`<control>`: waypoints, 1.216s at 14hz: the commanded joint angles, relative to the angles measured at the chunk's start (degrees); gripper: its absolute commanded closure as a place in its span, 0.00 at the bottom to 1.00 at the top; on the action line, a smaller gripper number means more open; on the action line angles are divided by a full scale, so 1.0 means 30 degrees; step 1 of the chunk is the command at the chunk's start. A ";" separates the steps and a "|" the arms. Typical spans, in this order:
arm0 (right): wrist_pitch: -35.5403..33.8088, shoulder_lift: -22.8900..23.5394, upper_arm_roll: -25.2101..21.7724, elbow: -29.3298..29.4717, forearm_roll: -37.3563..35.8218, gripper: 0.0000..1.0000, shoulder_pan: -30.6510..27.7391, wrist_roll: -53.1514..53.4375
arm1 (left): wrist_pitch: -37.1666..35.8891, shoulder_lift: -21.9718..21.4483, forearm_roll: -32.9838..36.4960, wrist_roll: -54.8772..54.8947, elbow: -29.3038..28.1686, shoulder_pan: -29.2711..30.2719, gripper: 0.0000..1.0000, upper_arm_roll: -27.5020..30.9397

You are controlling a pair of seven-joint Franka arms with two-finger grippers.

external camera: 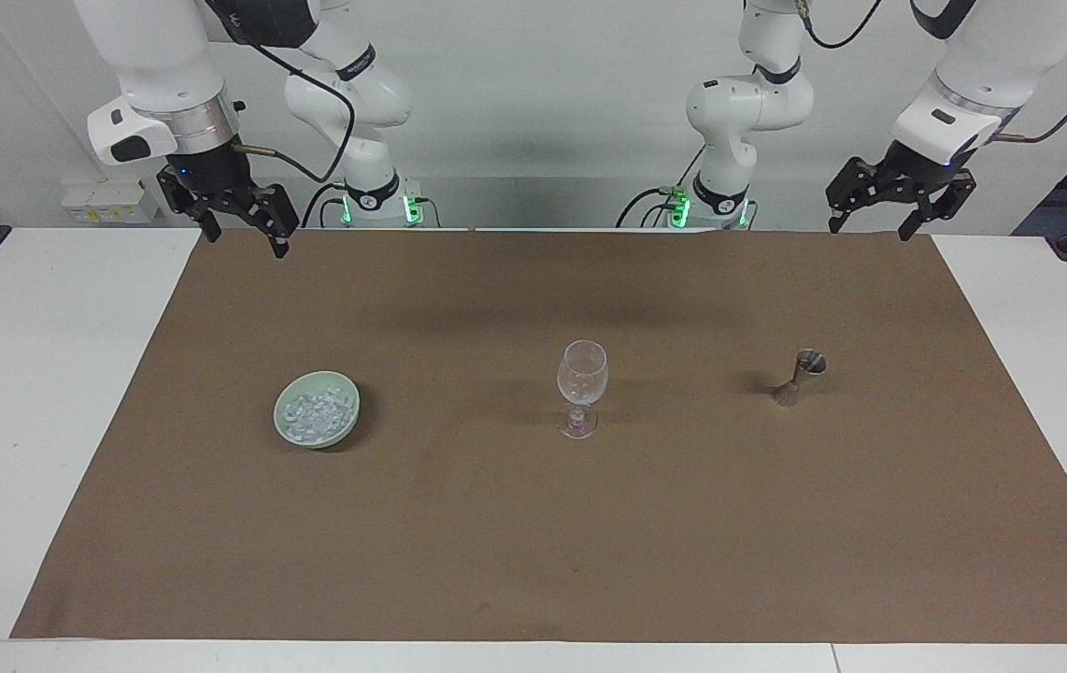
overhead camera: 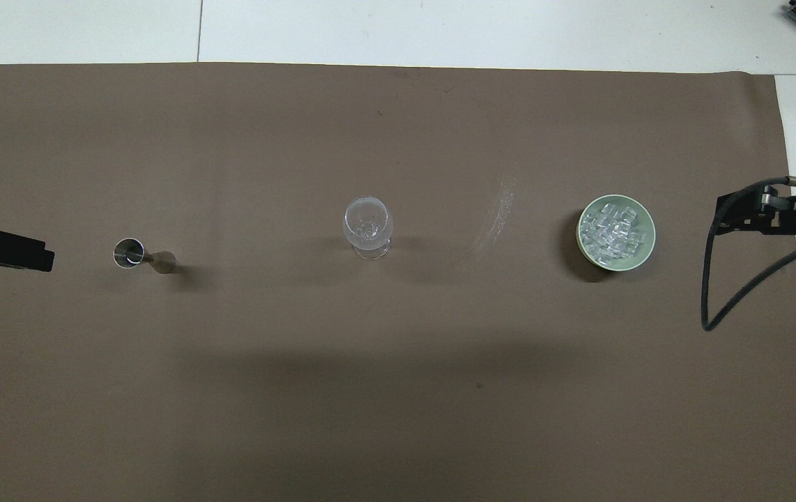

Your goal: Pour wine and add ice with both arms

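Both our grippers, left and right, hang open at the frame's upper corners. We should lift the small steel hourglass jigger level toward the clear stemmed glass.

**Two white robot arms with black grippers**

Both arms are built of glossy white, rounded segments joined by thick curved elbows. Each wrist ends in a brushed silver ring above a black block. The left gripper and the right gripper are black, made of angular linked bars with two slim fingers each. Black cables loop along the arms and hang beside the wrists. Green lights shine at both round bases, which carry black bands.
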 commanded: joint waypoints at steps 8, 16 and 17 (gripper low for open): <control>0.0244 -0.0225 0.0134 -0.0189 0.0295 0.00 -0.0295 -0.0527 | -0.0660 -0.0392 -0.0183 0.0008 -0.0321 0.0163 0.00 -0.0044; 0.0244 -0.0225 0.0134 -0.0189 0.0295 0.00 -0.0324 -0.0527 | -0.1744 -0.0480 -0.0271 -0.1719 -0.0526 0.0397 0.00 -0.0073; 0.0244 -0.0225 0.0134 -0.0189 0.0266 0.00 -0.0324 -0.0527 | -0.1602 -0.0539 -0.0271 -0.1634 -0.0527 0.0485 0.00 -0.0102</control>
